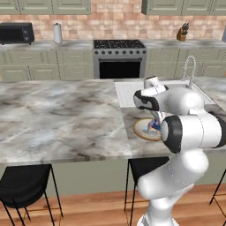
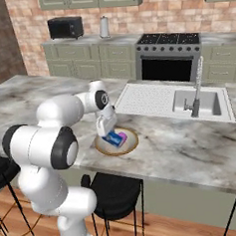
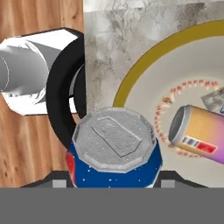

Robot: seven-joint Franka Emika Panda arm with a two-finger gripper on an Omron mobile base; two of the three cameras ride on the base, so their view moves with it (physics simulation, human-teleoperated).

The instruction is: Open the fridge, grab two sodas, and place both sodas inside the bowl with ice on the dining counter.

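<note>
I hold the small blue drink can with its silver lid (image 3: 114,151) between my jaws, which are closed on its sides, keeping it tilted over the near edge of the shallow round tan bowl (image 2: 134,139) so it can go down inside. The pink and orange can (image 3: 202,134) already lies on its side in the bowl, just to the right. The bowl sits on the grey-white veined marble counter (image 1: 53,114), near the steel sink (image 2: 201,101).
</note>
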